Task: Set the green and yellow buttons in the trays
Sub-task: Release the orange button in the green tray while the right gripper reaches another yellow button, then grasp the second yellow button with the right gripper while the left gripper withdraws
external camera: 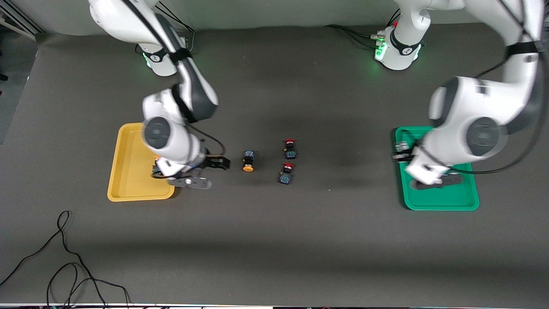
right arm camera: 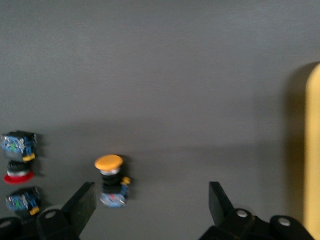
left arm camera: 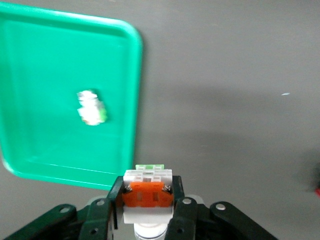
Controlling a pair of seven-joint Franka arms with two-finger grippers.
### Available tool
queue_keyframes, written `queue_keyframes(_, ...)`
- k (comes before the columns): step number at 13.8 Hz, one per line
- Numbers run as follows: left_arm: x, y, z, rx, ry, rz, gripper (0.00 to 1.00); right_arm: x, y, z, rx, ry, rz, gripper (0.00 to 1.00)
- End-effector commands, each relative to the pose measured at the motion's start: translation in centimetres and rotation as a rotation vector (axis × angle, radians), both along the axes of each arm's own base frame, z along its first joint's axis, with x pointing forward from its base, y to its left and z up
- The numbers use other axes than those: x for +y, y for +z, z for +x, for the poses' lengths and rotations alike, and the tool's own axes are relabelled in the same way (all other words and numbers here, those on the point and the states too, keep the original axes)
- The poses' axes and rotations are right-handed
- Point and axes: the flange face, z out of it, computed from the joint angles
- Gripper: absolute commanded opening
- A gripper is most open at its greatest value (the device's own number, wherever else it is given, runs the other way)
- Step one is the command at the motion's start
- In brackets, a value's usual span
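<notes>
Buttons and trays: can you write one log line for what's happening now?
left gripper: shut on white button, over green tray | right gripper: open, beside yellow tray | yellow-capped button: on table

Bare table lies open between the yellow-capped button (external camera: 248, 161) and the yellow tray (external camera: 128, 189), while two red-capped switches (external camera: 288, 167) stand close together beside it toward the green tray (external camera: 441, 201), seemingly leaving a narrow gap.
</notes>
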Motion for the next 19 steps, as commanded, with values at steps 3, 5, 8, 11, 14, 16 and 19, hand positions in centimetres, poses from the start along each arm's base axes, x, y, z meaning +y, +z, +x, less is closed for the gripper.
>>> queue_keyframes(3, 13.9, -2.8, -1.6, -0.026, -0.145, -0.024, 0.19, 7.1, -5.5, 0.5, 0.023, -0.071, -0.016, 1.00)
queue_keyframes(5, 16.5, -7.6, -3.3, -0.099, -0.183, -0.016, 0.19, 9.0, -7.2, -0.9, 0.037, -0.049, -0.018, 1.00)
queue_keyframes(8, 18.7, -15.2, -6.3, -0.195, -0.211, -0.010, 0.20, 10.3, -10.8, -2.9, 0.056, -0.020, -0.055, 0.99)
queue_keyframes(11, 18.6, -18.9, -6.8, -0.218, -0.214, -0.009, 0.23, 10.1, -13.7, -5.2, 0.054, -0.008, -0.081, 0.99)
queue_keyframes(14, 18.8, -18.5, -6.4, -0.215, -0.212, -0.010, 1.00, 9.3, -15.1, -5.9, 0.062, 0.001, -0.095, 0.58)
queue_keyframes(16, 19.0, -17.1, -5.5, -0.225, -0.209, -0.005, 1.00, 9.3, -14.8, -5.9, 0.061, 0.002, -0.091, 0.00)
queue_keyframes(19, 20.3, -10.7, -2.4, -0.131, -0.191, -0.019, 1.00, 9.2, -11.9, -5.0, 0.038, -0.009, -0.061, 0.00)
